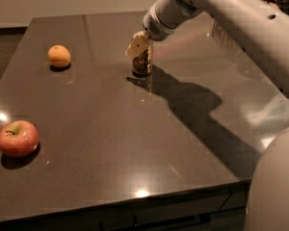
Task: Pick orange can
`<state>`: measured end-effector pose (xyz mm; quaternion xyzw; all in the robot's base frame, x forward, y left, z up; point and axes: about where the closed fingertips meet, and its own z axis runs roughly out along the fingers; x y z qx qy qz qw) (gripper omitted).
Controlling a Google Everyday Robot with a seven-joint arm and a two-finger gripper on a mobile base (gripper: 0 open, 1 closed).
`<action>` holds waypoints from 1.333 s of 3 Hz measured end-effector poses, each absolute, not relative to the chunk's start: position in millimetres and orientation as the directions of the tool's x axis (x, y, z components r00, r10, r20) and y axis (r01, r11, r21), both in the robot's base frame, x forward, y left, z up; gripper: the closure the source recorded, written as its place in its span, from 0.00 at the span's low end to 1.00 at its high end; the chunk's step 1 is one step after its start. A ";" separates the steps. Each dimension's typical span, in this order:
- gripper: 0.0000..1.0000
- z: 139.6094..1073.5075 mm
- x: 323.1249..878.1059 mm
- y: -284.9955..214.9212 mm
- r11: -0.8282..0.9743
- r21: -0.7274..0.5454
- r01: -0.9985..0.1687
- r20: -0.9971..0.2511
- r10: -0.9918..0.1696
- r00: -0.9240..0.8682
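The orange can [142, 63] stands upright on the dark table [111, 143], towards the far middle. It looks dark and mottled in the arm's shade. My gripper [140, 47] comes down from the upper right and sits at the can's top, covering its upper part. The can's base rests on the table. The can's lettering is too dim to read.
A round orange fruit [59, 56] lies at the far left. A red apple [18, 138] lies at the near left. My white arm [231, 18] spans the upper right and casts a long shadow [192, 105] across the table.
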<state>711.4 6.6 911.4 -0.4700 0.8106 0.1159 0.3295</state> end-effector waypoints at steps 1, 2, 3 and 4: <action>0.62 919.3 709.1 4.9 0.510 -0.114 -0.853 -0.645 -0.691 -0.327; 0.86 939.0 704.3 6.6 0.468 -0.112 -0.876 -0.650 -0.702 -0.292; 1.00 970.5 692.3 9.4 0.410 -0.123 -0.904 -0.663 -0.711 -0.233; 1.00 1005.7 672.5 14.5 0.341 -0.145 -0.929 -0.681 -0.716 -0.156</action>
